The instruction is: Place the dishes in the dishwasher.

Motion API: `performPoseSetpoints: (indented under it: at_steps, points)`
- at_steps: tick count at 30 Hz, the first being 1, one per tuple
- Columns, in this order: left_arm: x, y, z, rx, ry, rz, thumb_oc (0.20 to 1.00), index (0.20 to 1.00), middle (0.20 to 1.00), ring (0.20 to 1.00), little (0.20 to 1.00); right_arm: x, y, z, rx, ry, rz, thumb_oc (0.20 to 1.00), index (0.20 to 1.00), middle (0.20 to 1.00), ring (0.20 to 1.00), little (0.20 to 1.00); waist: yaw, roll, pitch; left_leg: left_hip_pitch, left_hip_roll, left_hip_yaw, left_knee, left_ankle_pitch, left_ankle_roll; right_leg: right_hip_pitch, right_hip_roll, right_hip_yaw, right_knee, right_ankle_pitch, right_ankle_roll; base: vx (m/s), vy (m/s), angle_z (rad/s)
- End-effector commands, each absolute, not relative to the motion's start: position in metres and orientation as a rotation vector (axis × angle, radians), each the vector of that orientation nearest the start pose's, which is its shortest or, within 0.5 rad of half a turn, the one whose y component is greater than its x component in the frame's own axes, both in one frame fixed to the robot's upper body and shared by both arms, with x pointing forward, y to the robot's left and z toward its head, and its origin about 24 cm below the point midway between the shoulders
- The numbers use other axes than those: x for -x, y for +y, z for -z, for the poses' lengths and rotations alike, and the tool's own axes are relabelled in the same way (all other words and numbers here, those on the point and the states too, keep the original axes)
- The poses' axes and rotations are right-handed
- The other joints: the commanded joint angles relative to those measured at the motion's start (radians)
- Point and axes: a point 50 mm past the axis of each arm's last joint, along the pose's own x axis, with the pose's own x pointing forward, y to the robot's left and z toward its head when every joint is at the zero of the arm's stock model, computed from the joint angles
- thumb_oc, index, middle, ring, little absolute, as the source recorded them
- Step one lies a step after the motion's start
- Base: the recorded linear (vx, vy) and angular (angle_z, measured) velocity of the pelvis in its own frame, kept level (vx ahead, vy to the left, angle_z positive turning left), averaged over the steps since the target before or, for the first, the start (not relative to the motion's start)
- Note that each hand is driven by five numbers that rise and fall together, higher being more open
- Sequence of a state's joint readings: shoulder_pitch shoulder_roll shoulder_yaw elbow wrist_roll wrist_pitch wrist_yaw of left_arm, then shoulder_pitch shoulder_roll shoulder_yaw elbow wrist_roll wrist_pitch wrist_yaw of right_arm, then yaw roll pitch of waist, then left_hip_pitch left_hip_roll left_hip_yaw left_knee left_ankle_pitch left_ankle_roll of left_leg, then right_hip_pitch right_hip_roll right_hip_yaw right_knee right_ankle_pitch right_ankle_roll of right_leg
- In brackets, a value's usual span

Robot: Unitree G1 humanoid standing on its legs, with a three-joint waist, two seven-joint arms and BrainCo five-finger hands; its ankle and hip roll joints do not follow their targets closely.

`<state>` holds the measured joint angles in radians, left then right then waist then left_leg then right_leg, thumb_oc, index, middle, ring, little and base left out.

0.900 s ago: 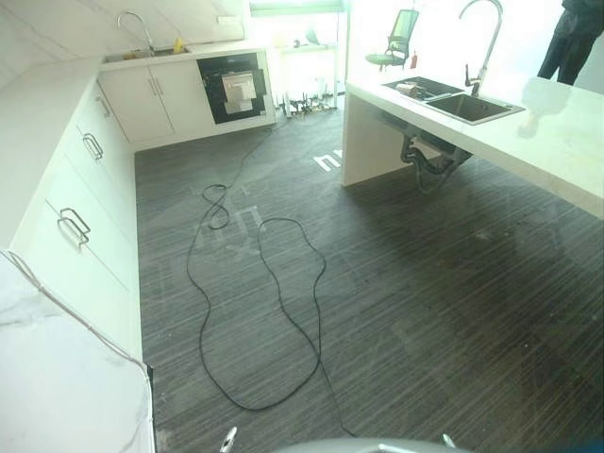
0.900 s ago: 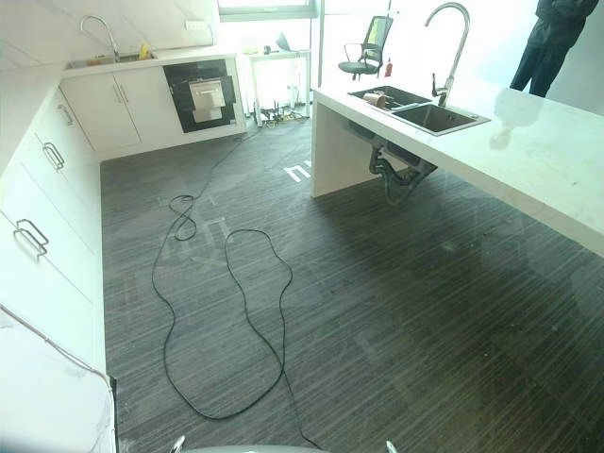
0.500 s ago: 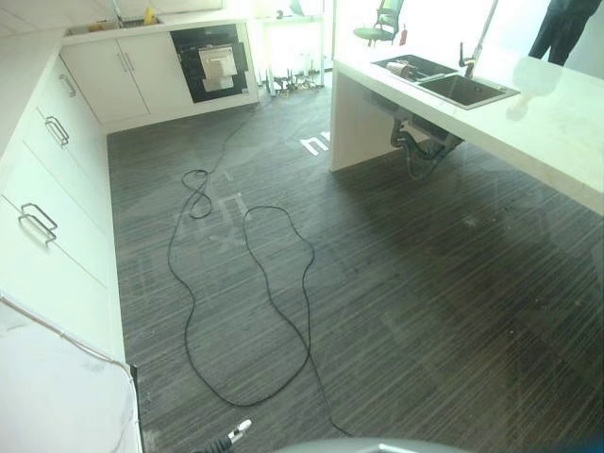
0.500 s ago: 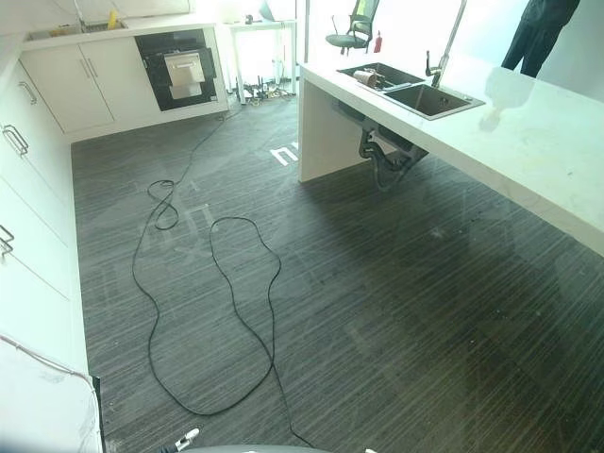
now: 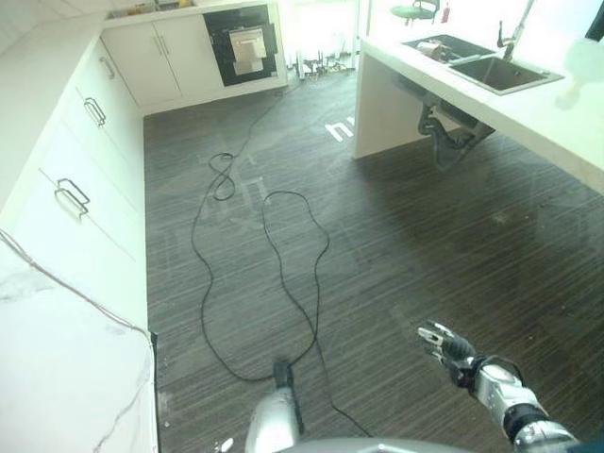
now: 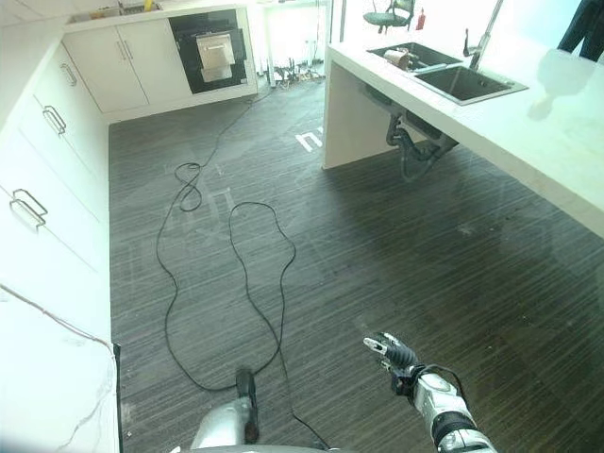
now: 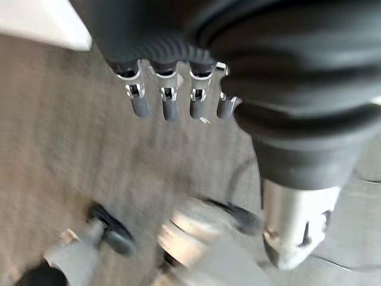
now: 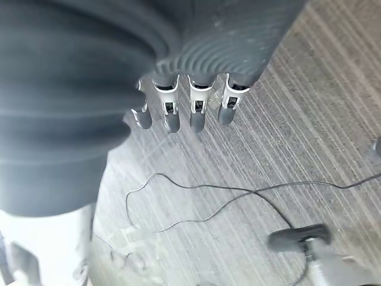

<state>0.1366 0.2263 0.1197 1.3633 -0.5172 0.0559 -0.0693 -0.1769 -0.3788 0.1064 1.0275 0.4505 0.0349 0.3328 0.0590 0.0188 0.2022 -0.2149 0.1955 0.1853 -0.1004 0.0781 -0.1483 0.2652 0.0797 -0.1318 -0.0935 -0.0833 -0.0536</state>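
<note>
The dark-fronted dishwasher (image 5: pixel 247 50) is built into the white cabinets at the far end of the room. A small pale dish-like item (image 6: pixel 400 58) lies in the far basin of the island sink (image 6: pixel 464 83). My right hand (image 5: pixel 449 345) hovers over the floor at the lower right, open, its straight fingers (image 8: pixel 197 112) holding nothing. Almost wholly out of view below the bottom edge, my left hand (image 5: pixel 282 375) points down at the floor. Its fingers (image 7: pixel 169 105) hang relaxed and empty. Both hands are far from the dishwasher and the sink.
White drawers and cabinets (image 5: pixel 83 184) run along the left, with a white counter (image 5: pixel 57 377) at the lower left. The island counter (image 5: pixel 566 118) with a tall faucet (image 6: pixel 482 38) lines the right. A person (image 6: pixel 585 24) stands behind it. Dark striped floor (image 5: pixel 396 236) lies between.
The camera has shifted. The right arm has come into view at the lower right.
</note>
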Motion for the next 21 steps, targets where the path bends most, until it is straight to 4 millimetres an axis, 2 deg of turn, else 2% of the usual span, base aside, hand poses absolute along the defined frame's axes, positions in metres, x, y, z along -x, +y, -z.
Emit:
performPoseSetpoints:
  at_steps: [1,2,3,4,5,6,7,8,9,10,11,12,13,15,16,18,19,21]
  points:
    - [-0.004,0.257,0.167,0.252,1.366,-0.552,1.000,1.000,1.000,1.000,1.000,-0.185,-0.266,0.107,-0.128,0.880,-0.024,1.000,1.000,1.000,1.000,1.000,0.017,-0.039,-0.074,0.048,-0.018,0.015,0.013,0.075,0.054,0.128,-0.106,0.015,0.031,-0.136,0.119,0.67,0.226,-0.72]
    - [-0.011,0.259,0.166,0.244,1.351,-0.530,1.000,1.000,1.000,1.000,1.000,-0.171,-0.262,0.118,-0.153,0.939,0.009,1.000,1.000,1.000,1.000,1.000,0.023,-0.042,-0.090,0.058,-0.024,0.030,0.031,0.087,0.061,0.146,-0.125,0.004,0.068,-0.172,0.136,0.72,0.215,-0.77]
    - [-0.020,0.260,0.165,0.224,1.331,-0.498,1.000,1.000,1.000,1.000,1.000,-0.158,-0.261,0.126,-0.168,0.977,0.038,1.000,1.000,1.000,1.000,1.000,0.028,-0.045,-0.096,0.042,-0.035,0.033,0.072,0.077,0.067,0.156,-0.137,-0.011,0.099,-0.188,0.147,0.81,0.218,-0.57]
    - [-0.033,0.261,0.164,0.210,1.296,-0.457,1.000,1.000,1.000,1.000,1.000,-0.140,-0.260,0.135,-0.194,1.026,0.082,1.000,1.000,1.000,1.000,1.000,0.035,-0.054,-0.105,0.022,-0.058,0.031,0.128,0.054,0.080,0.157,-0.166,-0.034,0.173,-0.163,0.169,0.66,0.190,-0.15]
    - [-0.043,0.262,0.163,0.214,1.269,-0.437,1.000,1.000,1.000,1.000,1.000,-0.127,-0.258,0.141,-0.218,1.055,0.101,1.000,1.000,1.000,1.000,1.000,0.038,-0.068,-0.110,0.026,-0.085,0.028,0.143,0.034,0.100,0.145,-0.202,-0.056,0.252,-0.105,0.194,0.71,0.255,0.12]
    - [-0.064,0.260,0.160,0.227,1.216,-0.394,1.000,1.000,1.000,1.000,1.000,-0.112,-0.254,0.147,-0.240,1.091,0.119,1.000,1.000,1.000,1.000,1.000,0.034,-0.077,-0.118,0.061,-0.121,0.024,0.123,0.014,0.131,0.094,-0.259,-0.080,0.405,0.061,0.227,0.51,0.216,0.29]
    - [-0.070,0.259,0.159,0.227,1.201,-0.377,1.000,1.000,1.000,1.000,1.000,-0.108,-0.254,0.148,-0.243,1.100,0.122,1.000,1.000,1.000,1.000,1.000,0.031,-0.074,-0.120,0.073,-0.129,0.024,0.116,0.012,0.138,0.083,-0.275,-0.084,0.463,0.107,0.232,0.58,0.263,0.12]
    - [-0.086,0.258,0.156,0.223,1.153,-0.333,1.000,1.000,1.000,1.000,1.000,-0.099,-0.252,0.151,-0.260,1.112,0.130,1.000,1.000,1.000,1.000,1.000,0.021,-0.070,-0.120,0.108,-0.148,0.024,0.099,0.001,0.155,0.051,-0.311,-0.084,0.604,0.177,0.244,0.58,0.260,0.04]
    - [-0.105,0.254,0.152,0.227,1.086,-0.280,1.000,1.000,1.000,1.000,1.000,-0.093,-0.251,0.152,-0.276,1.110,0.135,1.000,1.000,1.000,1.000,1.000,-0.006,-0.052,-0.115,0.160,-0.165,0.007,0.079,-0.023,0.170,-0.059,-0.312,-0.047,0.756,0.246,0.244,0.73,0.308,-0.17]
    - [-0.122,0.247,0.147,0.222,1.010,-0.236,1.000,1.000,1.000,1.000,1.000,-0.095,-0.251,0.151,-0.261,1.097,0.116,1.000,1.000,1.000,1.000,1.000,-0.037,-0.032,-0.103,0.224,-0.174,0.003,0.054,-0.047,0.182,-0.209,-0.292,-0.018,0.849,0.263,0.225,0.68,0.226,-0.15]
    - [-0.138,0.242,0.142,0.205,0.951,-0.206,1.000,1.000,1.000,1.000,1.000,-0.099,-0.251,0.150,-0.260,1.071,0.108,1.000,1.000,1.000,1.000,1.000,-0.053,-0.020,-0.099,0.254,-0.177,-0.011,0.037,-0.054,0.189,-0.265,-0.264,-0.032,0.832,0.222,0.208,0.73,0.080,-0.32]
    - [-0.165,0.237,0.128,0.189,0.829,-0.151,1.000,1.000,1.000,1.000,1.000,-0.109,-0.248,0.146,-0.263,1.007,0.098,1.000,1.000,1.000,1.000,1.000,-0.077,-0.016,-0.093,0.296,-0.186,-0.035,0.016,-0.054,0.188,-0.342,-0.225,-0.068,0.727,0.177,0.196,0.65,-0.045,-0.24]
    - [-0.181,0.235,0.118,0.180,0.767,-0.140,1.000,1.000,1.000,1.000,1.000,-0.117,-0.247,0.142,-0.258,0.966,0.087,1.000,1.000,1.000,1.000,1.000,-0.089,-0.019,-0.087,0.317,-0.191,-0.048,0.013,-0.063,0.184,-0.367,-0.210,-0.091,0.653,0.171,0.195,0.68,-0.138,-0.13]
    - [-0.213,0.233,0.089,0.191,0.614,-0.097,1.000,1.000,1.000,1.000,1.000,-0.135,-0.243,0.130,-0.253,0.854,0.072,1.000,1.000,1.000,1.000,1.000,-0.120,-0.048,-0.071,0.371,-0.216,-0.069,0.013,-0.103,0.175,-0.393,-0.200,-0.150,0.374,0.188,0.201,0.62,-0.209,0.20]
    - [-0.222,0.232,0.075,0.189,0.542,-0.071,1.000,1.000,1.000,1.000,1.000,-0.141,-0.244,0.123,-0.241,0.795,0.062,1.000,1.000,1.000,1.000,1.000,-0.134,-0.054,-0.062,0.393,-0.217,-0.088,0.013,-0.124,0.167,-0.390,-0.190,-0.158,0.262,0.179,0.200,0.68,-0.255,0.47]
    - [-0.231,0.232,0.057,0.172,0.446,-0.021,1.000,1.000,1.000,1.000,1.000,-0.148,-0.245,0.107,-0.217,0.692,0.038,1.000,1.000,1.000,1.000,1.000,-0.169,-0.064,-0.053,0.436,-0.226,-0.128,0.013,-0.172,0.157,-0.412,-0.186,-0.118,0.014,0.249,0.228,0.67,-0.241,0.77]
    - [-0.231,0.232,0.049,0.162,0.401,-0.002,1.000,1.000,1.000,1.000,1.000,-0.150,-0.247,0.099,-0.200,0.644,0.029,1.000,1.000,1.000,1.000,1.000,-0.181,-0.054,-0.046,0.456,-0.220,-0.149,0.013,-0.186,0.158,-0.450,-0.182,-0.082,0.006,0.236,0.230,0.51,-0.156,0.95]
    - [-0.231,0.234,0.042,0.150,0.362,0.014,1.000,1.000,1.000,1.000,1.000,-0.155,-0.248,0.088,-0.188,0.592,0.014,1.000,1.000,1.000,1.000,1.000,-0.191,-0.052,-0.041,0.483,-0.221,-0.158,0.013,-0.208,0.162,-0.485,-0.178,-0.073,0.006,0.221,0.223,0.52,-0.166,1.16]
